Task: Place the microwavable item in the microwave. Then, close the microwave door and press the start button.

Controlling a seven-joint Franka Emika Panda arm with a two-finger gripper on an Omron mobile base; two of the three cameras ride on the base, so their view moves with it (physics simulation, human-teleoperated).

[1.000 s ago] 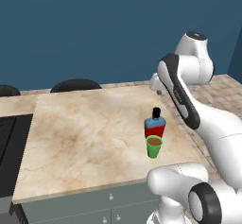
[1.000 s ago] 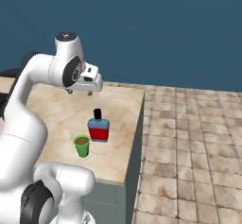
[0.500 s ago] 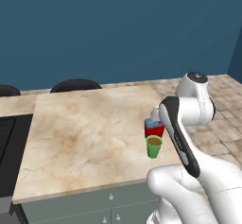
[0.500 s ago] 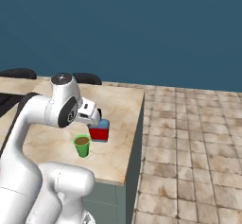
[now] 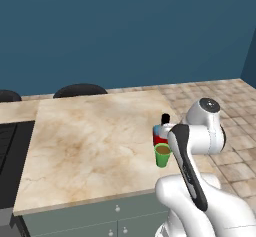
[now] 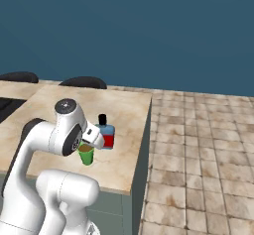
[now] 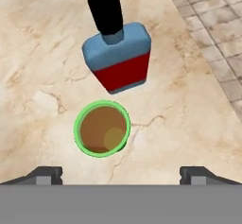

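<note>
Marble counter [image 5: 90,146] carries the green cup [image 7: 102,129], brown inside, just beside the blue-and-red bottle [image 7: 118,57] near the counter's right edge. Gripper [image 7: 120,173] hangs above the cup, fingers apart and empty. For a clean pick, I'd centre the cup between the tips, descend straight, keep off the bottle, and clamp gently on the wall so the contents don't spill
</note>
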